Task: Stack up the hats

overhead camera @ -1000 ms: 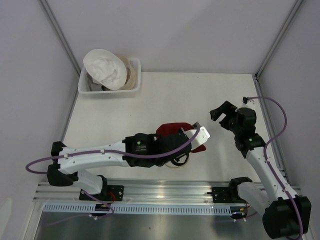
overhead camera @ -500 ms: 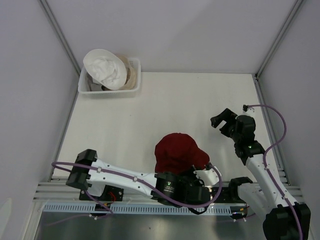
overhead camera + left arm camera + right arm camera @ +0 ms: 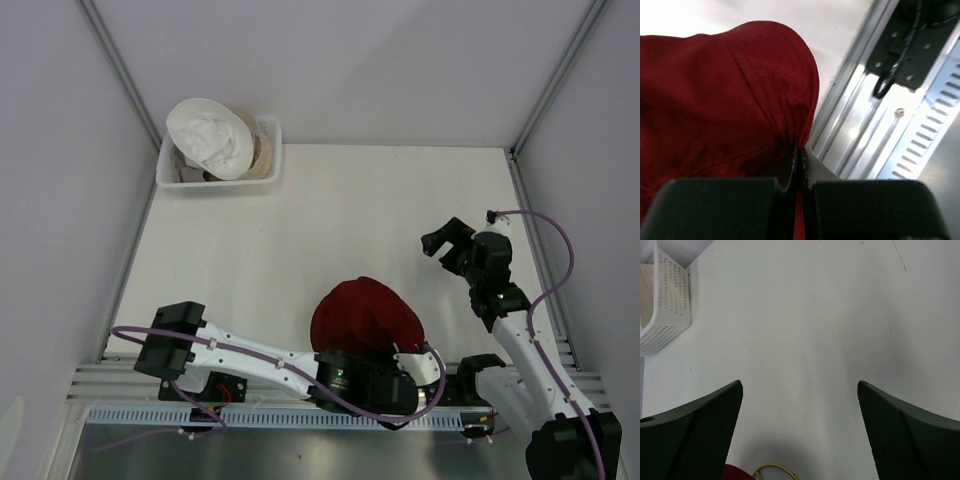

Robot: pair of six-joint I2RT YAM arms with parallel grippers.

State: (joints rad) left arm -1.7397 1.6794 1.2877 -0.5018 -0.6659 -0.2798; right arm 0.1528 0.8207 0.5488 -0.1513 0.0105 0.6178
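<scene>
Left gripper (image 3: 799, 155), pinched shut on the brim of the dark red hat (image 3: 362, 312), has dragged it slightly farther from the mesh basket (image 3: 265, 172). White hat (image 3: 210, 135) sits atop that basket. Right gripper (image 3: 800, 383) stays wide open, well apart from it.

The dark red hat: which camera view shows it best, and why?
The top external view: nearly the whole dark red hat shows there. The left wrist view shows only fabric pinched by the left gripper; the right wrist view, just a red sliver at its bottom edge.
</scene>
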